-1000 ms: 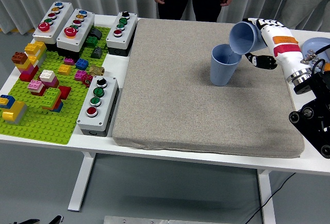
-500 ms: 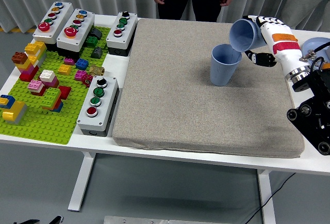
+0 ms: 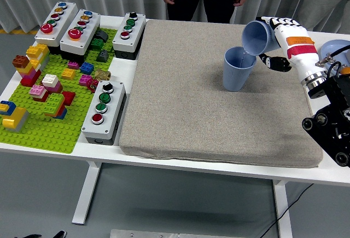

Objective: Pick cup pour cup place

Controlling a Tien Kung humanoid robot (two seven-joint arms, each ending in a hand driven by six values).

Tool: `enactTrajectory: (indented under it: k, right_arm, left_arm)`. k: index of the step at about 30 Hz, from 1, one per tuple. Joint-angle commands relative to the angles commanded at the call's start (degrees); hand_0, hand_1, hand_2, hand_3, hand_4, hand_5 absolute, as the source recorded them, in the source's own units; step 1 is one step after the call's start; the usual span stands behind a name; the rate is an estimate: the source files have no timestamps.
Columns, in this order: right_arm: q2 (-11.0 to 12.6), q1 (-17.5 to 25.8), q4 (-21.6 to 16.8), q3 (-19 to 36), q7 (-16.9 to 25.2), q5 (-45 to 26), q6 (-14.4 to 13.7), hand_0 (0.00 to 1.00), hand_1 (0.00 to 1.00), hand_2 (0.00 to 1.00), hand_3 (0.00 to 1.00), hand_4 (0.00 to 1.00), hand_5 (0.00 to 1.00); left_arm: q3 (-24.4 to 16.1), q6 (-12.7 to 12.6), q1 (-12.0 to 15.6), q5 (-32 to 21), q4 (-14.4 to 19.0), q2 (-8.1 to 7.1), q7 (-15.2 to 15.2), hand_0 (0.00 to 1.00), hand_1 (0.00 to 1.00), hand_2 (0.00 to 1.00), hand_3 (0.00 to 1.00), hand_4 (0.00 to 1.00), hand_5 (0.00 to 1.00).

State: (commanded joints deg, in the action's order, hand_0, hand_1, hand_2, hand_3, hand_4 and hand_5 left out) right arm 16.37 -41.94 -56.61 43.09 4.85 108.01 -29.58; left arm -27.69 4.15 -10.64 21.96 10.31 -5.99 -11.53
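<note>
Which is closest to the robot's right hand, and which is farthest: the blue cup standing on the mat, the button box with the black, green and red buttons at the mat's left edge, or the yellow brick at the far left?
From the right hand, in the head view:
1. Standing blue cup, just left of the hand, under the tilted cup it holds.
2. Button box, across the mat, at its left edge.
3. Yellow brick, on the green baseplate, far left.

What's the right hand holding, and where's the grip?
The right hand holds a tilted blue cup by its side wall near the base, mouth down over the standing blue cup.
</note>
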Motion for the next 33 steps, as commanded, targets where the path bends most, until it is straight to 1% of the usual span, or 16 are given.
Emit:
enactTrajectory:
  k: [16,19,20,25,33]
  right_arm:
    - [1.2,-1.4,-0.2,-2.6,-1.4,3.4,-1.0,0.895,0.746,0.611,0.658,0.702,0.022]
    - [1.6,-2.0,-0.1,-3.4,-1.9,4.1,-1.0,0.895,0.746,0.611,0.658,0.702,0.022]
    - [1.8,-2.1,-0.2,-3.7,-2.0,4.4,-1.1,0.898,0.748,0.612,0.657,0.698,0.002]
    - [2.5,-3.0,-0.3,-5.4,-2.6,5.2,-1.2,0.898,0.748,0.612,0.657,0.698,0.002]
    - [2.7,-3.9,-0.4,-7.2,-4.5,8.0,-0.6,0.910,0.761,0.626,0.659,0.700,0.002]
  left_arm:
    - [0.4,0.0,-0.1,-0.5,0.0,-0.02,0.1,0.783,0.788,0.858,0.734,0.522,0.972]
    - [0.4,0.0,-0.2,-0.7,0.0,-0.01,0.2,0.783,0.788,0.858,0.734,0.522,0.972]
    - [0.5,0.0,-0.2,-0.7,0.0,-0.01,0.2,0.783,0.788,0.858,0.734,0.523,0.972]
    - [0.6,0.0,-0.3,-0.9,0.0,-0.04,0.2,0.783,0.788,0.858,0.734,0.523,0.972]
    - [1.0,0.0,-0.3,-1.3,0.0,-0.08,0.3,0.783,0.788,0.858,0.733,0.523,0.973]
